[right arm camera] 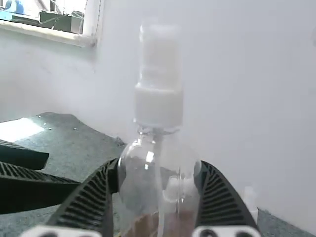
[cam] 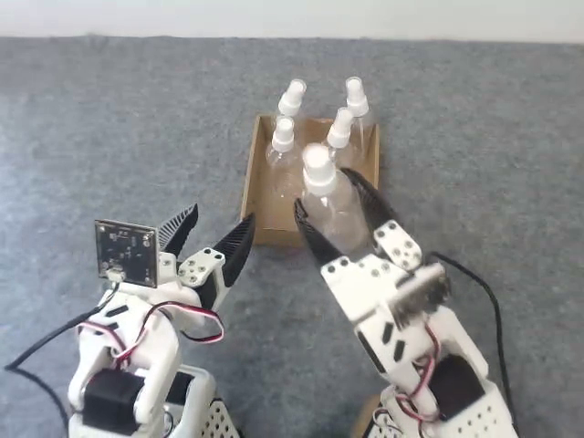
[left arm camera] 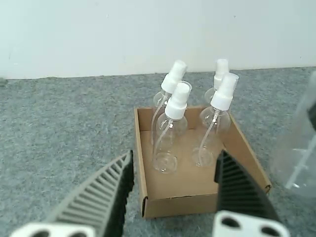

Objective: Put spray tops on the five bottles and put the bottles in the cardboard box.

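Right claw point(cam: 326, 193), closed on the round body of a clear bottle point(cam: 330, 208) already wearing a white spray top point(cam: 318, 168). Bottle upright, gripped on both sides by the black ribbed fingers point(right arm camera: 94, 197), spray top standing well clear above them. Poised at the near right part of the cardboard box point(cam: 255, 187), overlapping its near wall in the high view; raised above the box, not set down in it.

Inside the box, four capped bottles point(cam: 284, 146), all upright, all clear with white spray tops: two side by side toward the far wall, two just nearer, the group crowded into the far half.

Left claw point(cam: 219, 219), to the near left of the box, spread wide and holding nothing, black fingers aimed toward the box and just short of its near left corner. Beside it on the arm, to the left, a small circuit board point(cam: 125, 245). Underneath everything, a grey carpeted surface point(cam: 109, 119), with a pale wall point(cam: 274, 18) along its far edge.
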